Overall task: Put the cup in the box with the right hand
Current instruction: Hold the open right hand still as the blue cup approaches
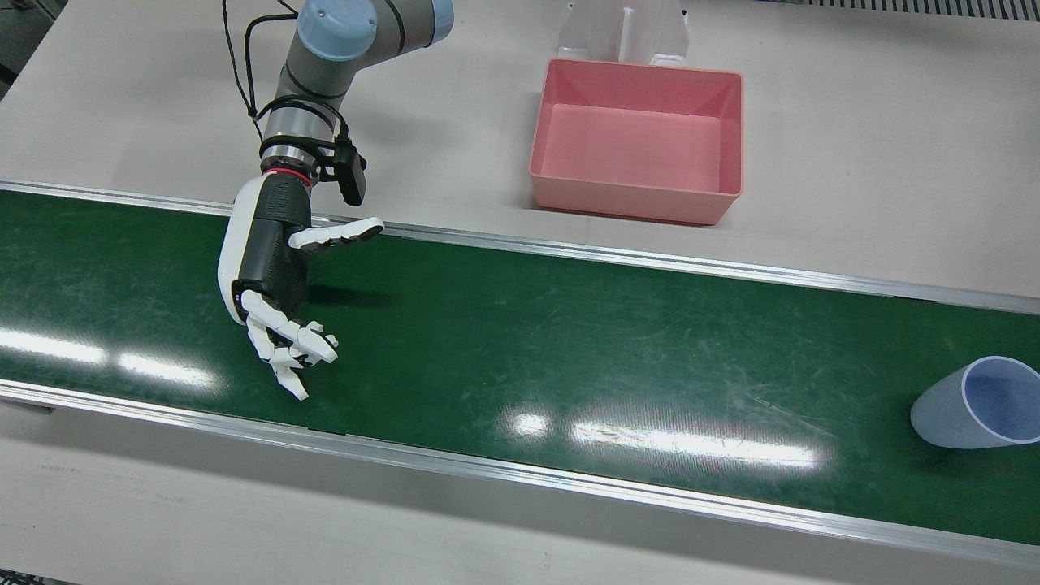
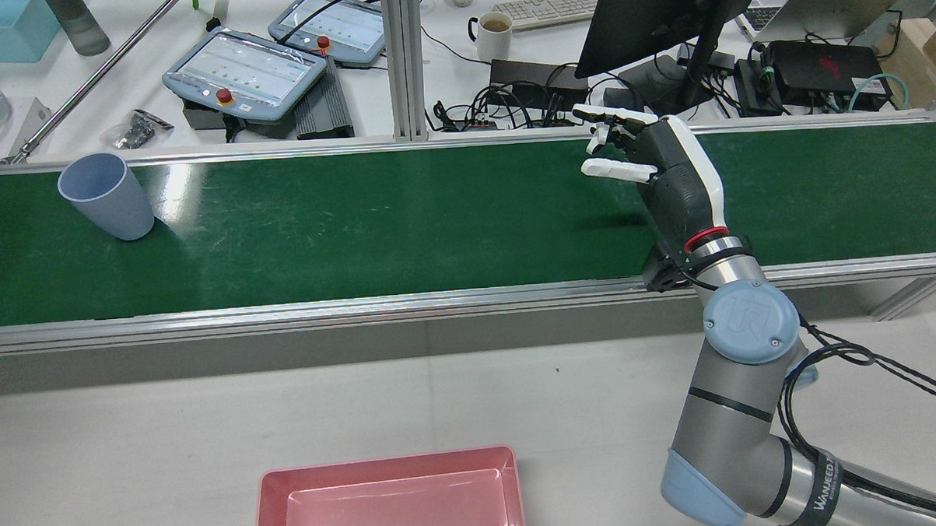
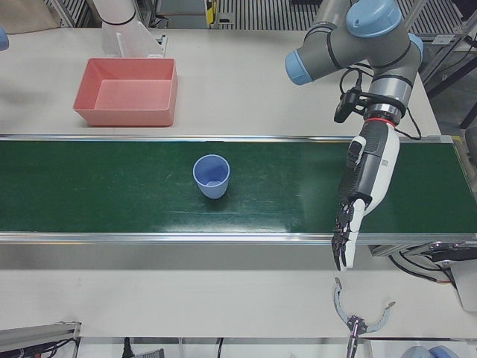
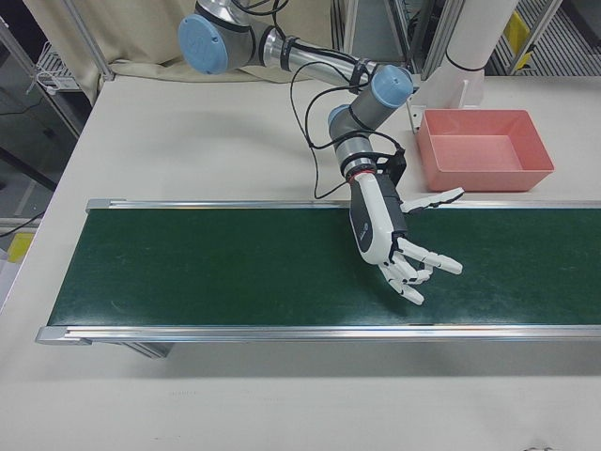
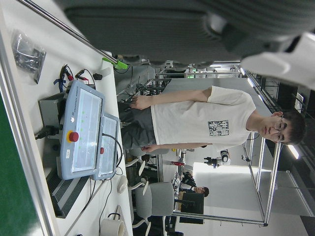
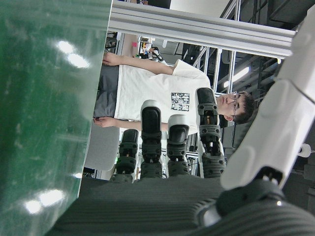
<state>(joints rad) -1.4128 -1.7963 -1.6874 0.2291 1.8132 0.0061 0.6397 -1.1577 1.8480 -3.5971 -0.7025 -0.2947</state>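
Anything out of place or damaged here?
Nothing stands out: the cup stands upright on the green belt, the pink box sits empty on the table, and the right hand hovers open, holding nothing.

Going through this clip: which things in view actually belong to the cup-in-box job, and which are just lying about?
Part of the job:
- blue cup, on the green belt
- pink box, empty
- right robot hand, open, over the belt far from the cup

Just lying about:
- left robot hand, holding nothing
- teach pendants
- mug
- keyboard
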